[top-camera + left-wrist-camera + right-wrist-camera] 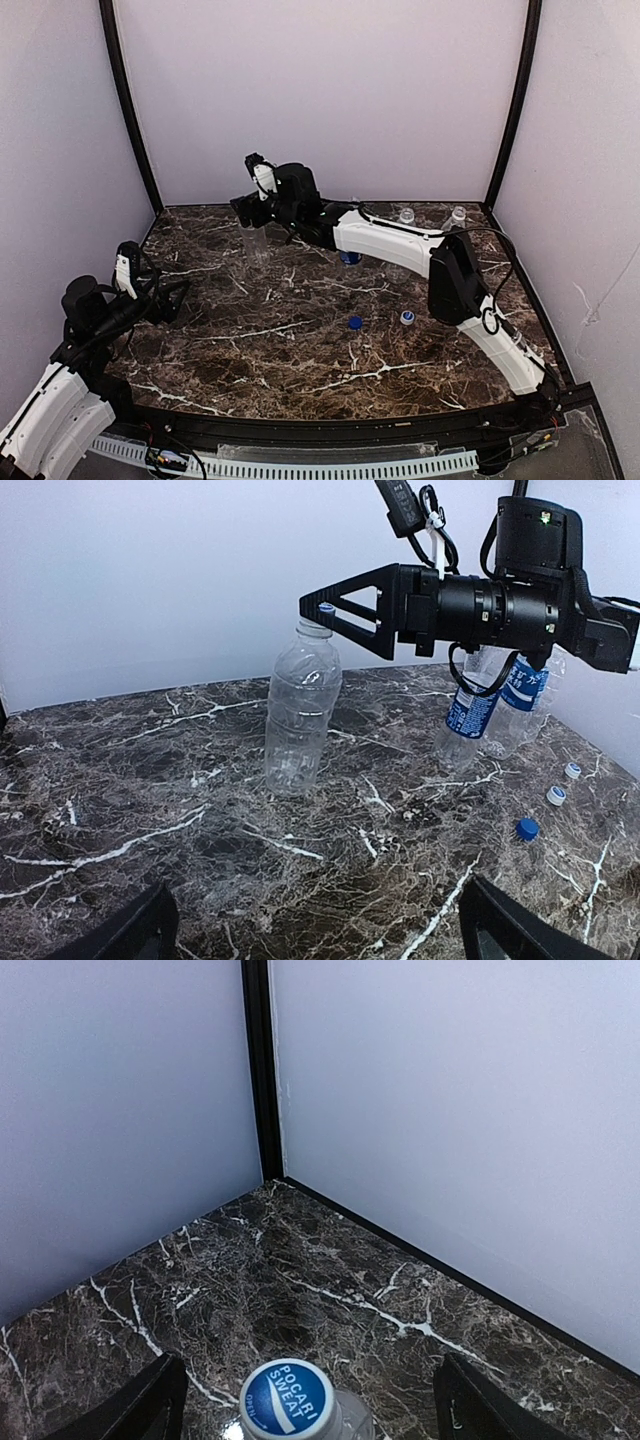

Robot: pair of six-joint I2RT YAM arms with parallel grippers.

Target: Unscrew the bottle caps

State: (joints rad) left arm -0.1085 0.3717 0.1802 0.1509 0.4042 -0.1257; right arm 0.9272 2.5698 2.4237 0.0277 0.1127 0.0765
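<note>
An unlabelled ribbed clear bottle (pixel 300 710) stands upright at the back left of the table (pixel 256 245). It carries a blue-topped cap (pixel 288 1400) printed "Pocari Sweat". My right gripper (pixel 308 1365) is open, its fingers (pixel 152 1405) wide apart on either side of the cap and not touching it. The same gripper shows at the bottle's top in the left wrist view (pixel 322 605) and the top view (pixel 250 207). My left gripper (pixel 320 925) is open and empty, high over the table at the near left (pixel 172 296), well short of the bottle.
Two blue-labelled bottles (pixel 470 712) (pixel 522 690) stand right of the ribbed one, under my right arm (pixel 385 240). Loose caps lie on the marble: one dark blue (pixel 527 829) (pixel 354 322) and two pale (pixel 555 796) (pixel 572 770). More bottle tops (pixel 457 215) show at the back right.
</note>
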